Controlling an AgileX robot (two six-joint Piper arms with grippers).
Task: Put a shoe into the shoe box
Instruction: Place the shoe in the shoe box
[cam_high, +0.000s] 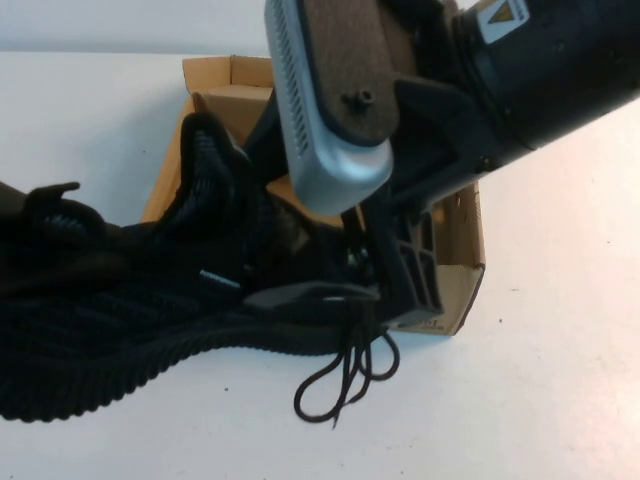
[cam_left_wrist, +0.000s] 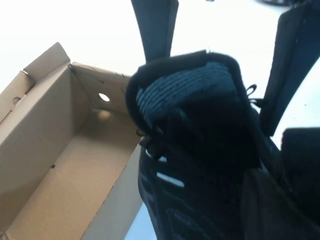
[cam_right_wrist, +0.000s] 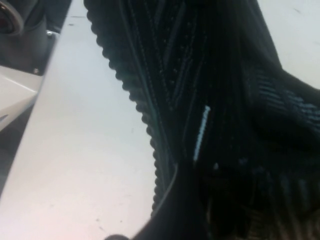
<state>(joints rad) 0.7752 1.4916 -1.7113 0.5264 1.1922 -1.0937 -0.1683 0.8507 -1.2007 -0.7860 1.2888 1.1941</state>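
Note:
The black knit shoe (cam_high: 150, 300) is held up off the table, its ribbed sole toward the near side and its dark laces (cam_high: 345, 375) hanging loose. One end reaches over the open brown shoe box (cam_high: 460, 270) behind it. My right gripper (cam_high: 350, 290) is open at the shoe near the laces, in front of the box's right end. My left gripper (cam_high: 50, 200) is at the far left, shut on the shoe's other part. In the left wrist view the shoe's collar (cam_left_wrist: 200, 115) is beside the box's empty inside (cam_left_wrist: 65, 165). The right wrist view shows the shoe's side (cam_right_wrist: 225, 75).
The white table (cam_high: 540, 380) lies around the box. The right arm's grey and black wrist (cam_high: 330, 110) looms over the box and hides much of it. A round hole (cam_left_wrist: 104, 97) shows in the box's end wall.

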